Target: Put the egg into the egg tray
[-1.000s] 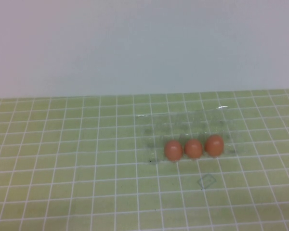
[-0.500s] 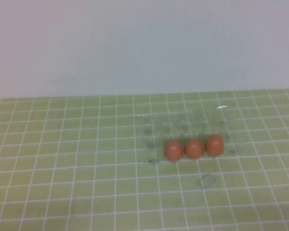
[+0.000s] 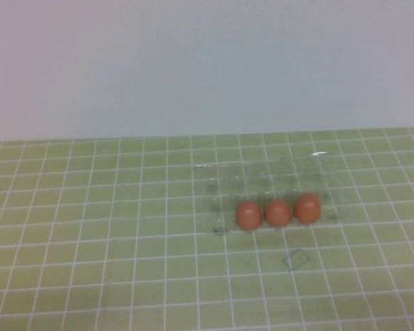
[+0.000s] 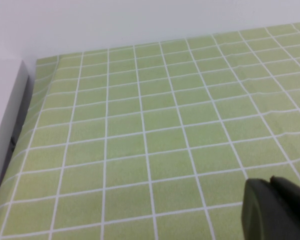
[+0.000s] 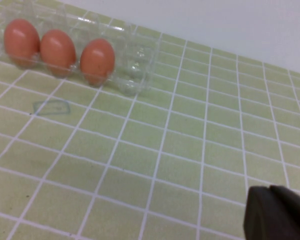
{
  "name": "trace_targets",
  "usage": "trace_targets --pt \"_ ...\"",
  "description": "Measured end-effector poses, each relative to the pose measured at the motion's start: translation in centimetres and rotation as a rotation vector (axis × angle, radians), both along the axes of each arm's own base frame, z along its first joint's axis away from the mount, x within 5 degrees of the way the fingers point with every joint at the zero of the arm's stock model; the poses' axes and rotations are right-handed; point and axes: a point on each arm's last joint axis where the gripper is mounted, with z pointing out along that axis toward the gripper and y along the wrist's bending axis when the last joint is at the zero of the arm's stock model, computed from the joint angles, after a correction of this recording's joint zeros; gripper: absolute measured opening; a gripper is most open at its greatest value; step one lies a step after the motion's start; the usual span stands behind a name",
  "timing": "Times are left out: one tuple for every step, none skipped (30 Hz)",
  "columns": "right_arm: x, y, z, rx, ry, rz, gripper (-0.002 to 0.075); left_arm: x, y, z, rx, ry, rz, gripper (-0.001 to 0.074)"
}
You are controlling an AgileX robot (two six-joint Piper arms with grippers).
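Three orange-brown eggs look alike and sit side by side in the near row of the clear egg tray [image 3: 262,172]: one on the left [image 3: 248,214], one in the middle [image 3: 277,213], one on the right [image 3: 308,207]. The right wrist view shows the same eggs [image 5: 57,48] in the tray [image 5: 135,65]. My right gripper [image 5: 270,191] is shut and empty, low over the green grid mat, well apart from the tray. My left gripper [image 4: 271,186] is shut and empty over bare mat. Neither gripper shows in the high view.
A tiny clear square outline [image 3: 296,259] lies on the mat just in front of the tray, and also shows in the right wrist view [image 5: 51,107]. A white ledge [image 4: 5,115] borders the mat in the left wrist view. A pale wall stands behind the table.
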Motion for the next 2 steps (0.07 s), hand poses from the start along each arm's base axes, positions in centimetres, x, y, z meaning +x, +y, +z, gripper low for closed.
trace_targets --pt "0.0 0.0 0.0 0.0 0.0 0.0 -0.0001 0.0 0.0 0.0 0.0 0.0 0.0 0.0" --pt "0.0 0.0 0.0 0.015 0.003 -0.005 -0.0002 0.0 0.0 0.0 0.0 0.0 0.0 0.0"
